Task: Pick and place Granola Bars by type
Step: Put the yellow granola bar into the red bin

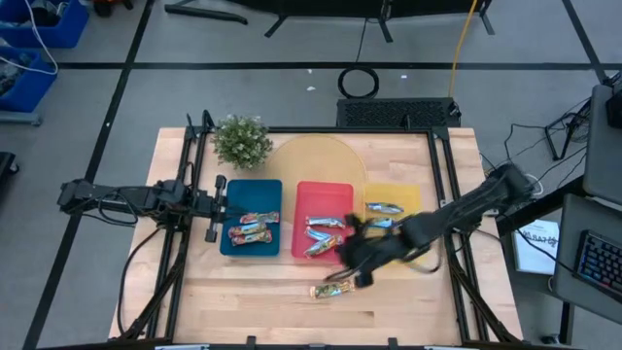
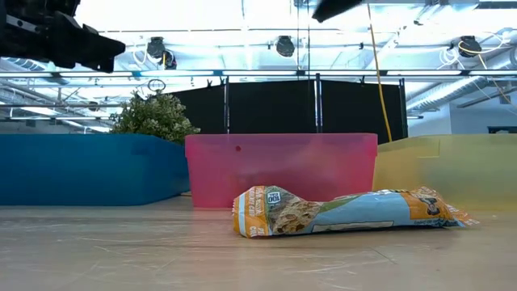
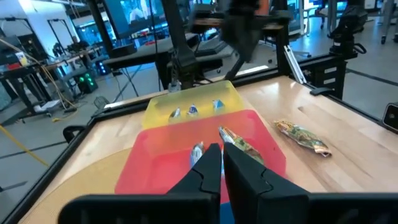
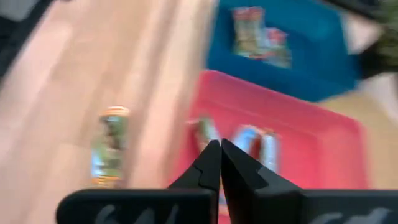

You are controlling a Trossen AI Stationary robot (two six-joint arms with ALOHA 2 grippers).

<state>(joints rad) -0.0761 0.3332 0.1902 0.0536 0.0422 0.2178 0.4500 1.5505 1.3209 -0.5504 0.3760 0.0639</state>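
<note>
**A:** High view, big to small: light wooden table (image 1: 292, 306), then three rectangular plastic trays in a row: blue tray (image 1: 251, 209) on the left, pink tray (image 1: 323, 199) in the middle, yellow tray (image 1: 400, 197) on the right.

**B:** Bars?

**A:** One loose granola bar (image 1: 333, 289) lies flat on bare wood in front of the pink tray, outside all trays. Low view shows a crinkled shiny wrapper, orange ends, light-blue body, granola picture print (image 2: 347, 212). Three red-green multicolour bars (image 1: 253, 227) sit in the blue tray, silvery-blue bars (image 1: 321, 233) in the pink, three more silvery-blue bars (image 1: 384, 214) in the yellow.

**B:** Grippers?

**A:** Right gripper (image 1: 358, 261) hangs over the front right corner of the pink tray, near the loose bar. Fingers (image 4: 208, 165) pressed together, nothing between them. Left gripper (image 1: 218, 206) sits at the blue tray's left edge, fingers (image 3: 208, 165) also closed, empty.
</note>
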